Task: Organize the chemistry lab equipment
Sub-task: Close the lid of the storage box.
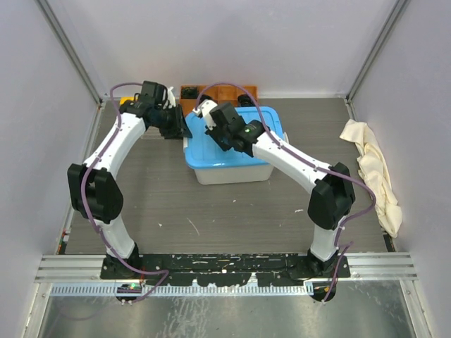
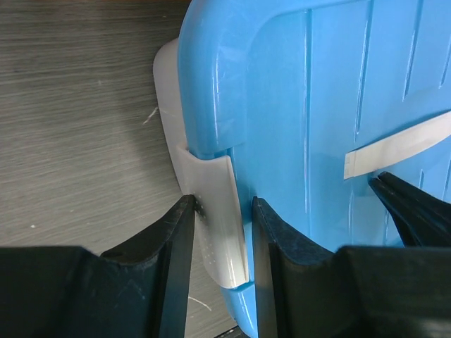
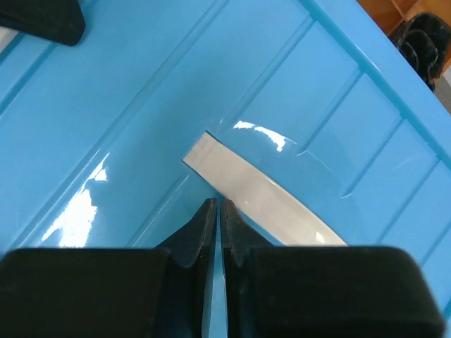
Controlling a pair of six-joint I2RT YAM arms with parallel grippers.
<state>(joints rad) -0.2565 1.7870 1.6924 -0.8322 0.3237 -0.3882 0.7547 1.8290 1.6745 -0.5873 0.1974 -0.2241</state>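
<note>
1. Far-left corner of the table [image 1: 176, 204]: only a yellow piece [image 1: 127, 101] peeking past the left arm, mostly covered, too little on show to say what it is. Cannot pick out any tubes, flasks, tongs, dropper or stick in any view.
2. Left gripper [image 2: 222, 204] at the left end of the bin, jaws spread, one finger [image 2: 176, 239] on each side of a white latch [image 2: 211, 179] that clips the lid down. Cannot tell whether the pads touch the latch or merely flank it.
3. Toward the middle of the far edge: a pale bin [image 1: 232, 174] under a blue lid [image 1: 211, 151], lid on, contents entirely hidden. Part of the lid covered by the right arm in the top view.
4. On the lid, a white carrying handle, plain white on the face shown, no readable writing. Right gripper [image 3: 215, 205] with fingers pressed almost together, tips at the handle's edge. Cannot tell whether anything is nipped between them.
5. Behind the bin, against the far edge: an orange thing [image 1: 229, 93], half hidden by the grippers and cut off in the right wrist view. Dark shapes inside it, too blurred to make out.
6. Along the right edge: a crumpled cream cloth [image 1: 373, 176].
</note>
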